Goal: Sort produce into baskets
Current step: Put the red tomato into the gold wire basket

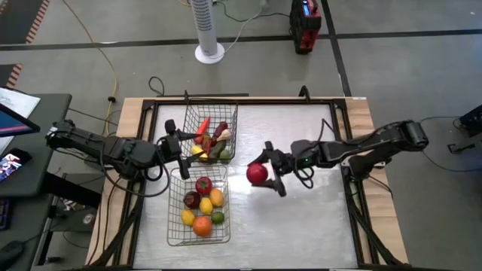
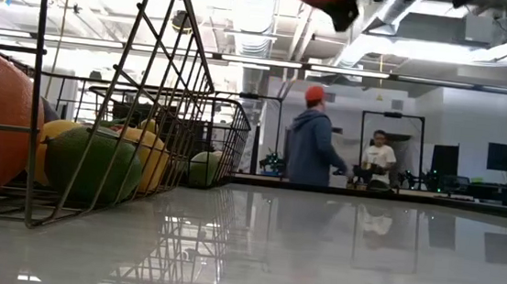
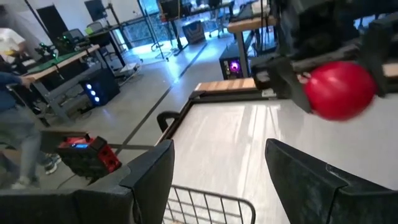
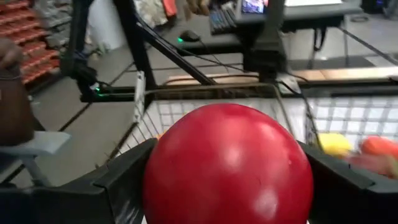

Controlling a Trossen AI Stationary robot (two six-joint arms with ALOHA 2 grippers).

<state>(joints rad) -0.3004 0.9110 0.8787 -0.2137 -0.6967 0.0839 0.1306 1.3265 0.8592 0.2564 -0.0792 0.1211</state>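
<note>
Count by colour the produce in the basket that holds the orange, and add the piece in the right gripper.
Red: 3, two in the basket, one held apple in the right gripper
Yellow: 2, lemons
Orange: 2, the orange and one other piece
Green: 1, a lime
Total: 8

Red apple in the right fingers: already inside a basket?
No. The red apple is held above bare table, right of the near basket, by the right gripper.

No text, label, brand, number or sign can be read anywhere in these views. The screens and papers at the edges are too small to make out.
</note>
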